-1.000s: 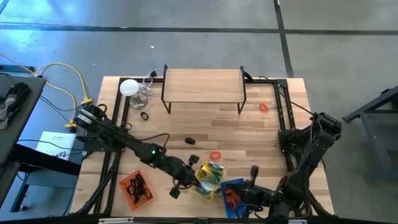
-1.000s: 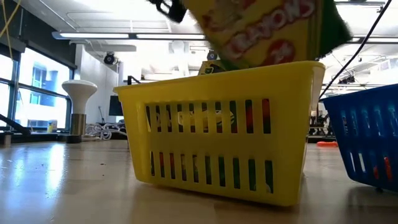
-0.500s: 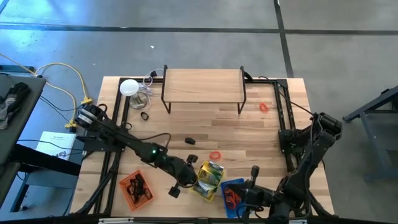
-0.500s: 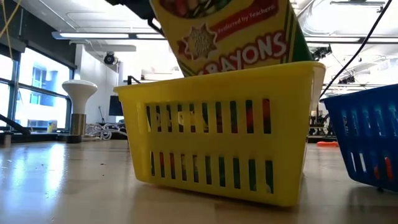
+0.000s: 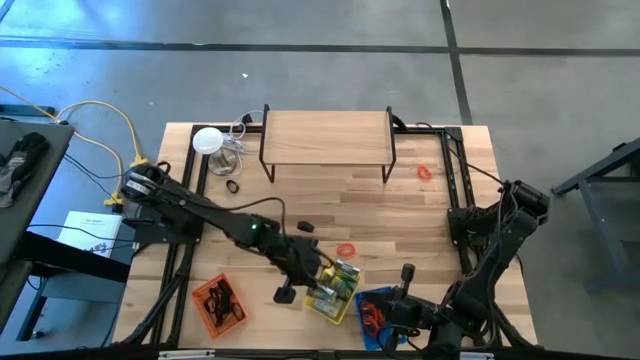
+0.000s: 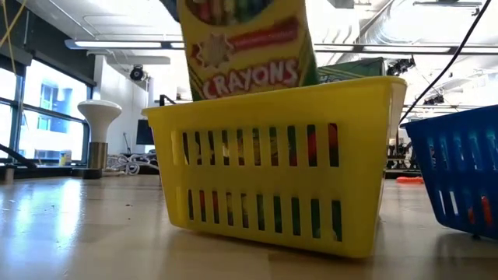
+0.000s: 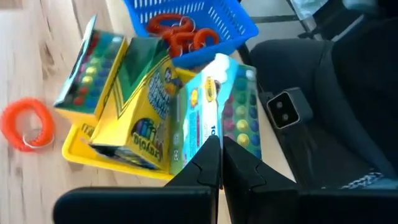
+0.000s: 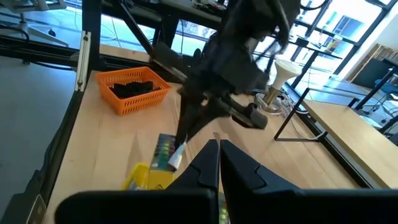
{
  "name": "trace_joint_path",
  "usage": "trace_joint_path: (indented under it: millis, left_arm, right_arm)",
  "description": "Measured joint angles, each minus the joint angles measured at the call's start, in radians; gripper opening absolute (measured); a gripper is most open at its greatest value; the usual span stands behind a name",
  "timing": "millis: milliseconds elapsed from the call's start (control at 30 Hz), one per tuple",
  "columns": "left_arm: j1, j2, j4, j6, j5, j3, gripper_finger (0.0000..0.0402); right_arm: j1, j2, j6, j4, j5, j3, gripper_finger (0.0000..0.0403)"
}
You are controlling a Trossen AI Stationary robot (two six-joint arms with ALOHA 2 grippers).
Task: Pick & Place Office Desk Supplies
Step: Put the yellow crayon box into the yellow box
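As the left arm swung in over the yellow basket point(image 5: 333, 297), the crayon box point(image 6: 245, 48) that a second ago hung tilted and high in the low view had come upright and sunk, its lower end now behind the basket's front wall. The left hand point(image 5: 318, 283) was over the basket with its fingers closed on that box; in its own wrist view the two fingertips met at the edge of the pale box, with more crayon boxes point(image 7: 134, 109) packed beside it. Judged from that, the drop was nearly done and only the release was left. The right hand point(image 5: 404, 296) waited high at the near edge, just beside the blue basket point(image 5: 374, 312), its fingers together on nothing. That blue basket held red coils point(image 7: 180, 34); the orange basket point(image 5: 219, 301) at the near left held small black pieces. Out on the wooden desk point(image 5: 400, 215), an orange coil point(image 5: 346, 249) lay near the middle, another red one point(image 5: 425, 172) sat far right by the shelf leg, a small black piece point(image 5: 306, 228) lay mid-desk and a black ring point(image 5: 232, 186) sat far left, all yet to be sorted. A wooden shelf point(image 5: 327, 137) stood at the far side, with a white round lamp point(image 5: 207, 140) and its clear wiring beside it. Beyond lay grey floor, yellow cables point(image 5: 95, 120), and in the low view a bright room with tall windows.
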Motion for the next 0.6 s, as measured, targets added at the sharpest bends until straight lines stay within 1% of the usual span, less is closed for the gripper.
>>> trace_joint_path:
  millis: [67,200,267,533,600]
  left_arm:
    - [0.014,0.015,-0.015,-0.001,0.029,0.0,0.0]
    - [0.024,0.048,0.023,0.004,0.133,0.002,0.0]
    - [0.029,0.053,0.044,0.004,0.161,0.002,0.0]
    - [0.073,0.06,0.049,-0.001,0.162,0.005,0.0004]
    - [0.084,0.068,0.043,-0.052,0.164,0.005,0.0011]
  right_arm:
    - [0.0,0.0,0.0,0.0,0.0,0.0,0.0002]
    - [0.0,0.0,0.0,-0.001,-0.001,0.0,0.0002]
    - [0.0,0.0,-0.001,-0.003,-0.001,0.0,0.0002]
    - [0.0,0.0,-0.003,-0.008,-0.001,0.0,0.0002]
    - [0.0,0.0,-0.003,-0.008,-0.001,0.0,0.0002]
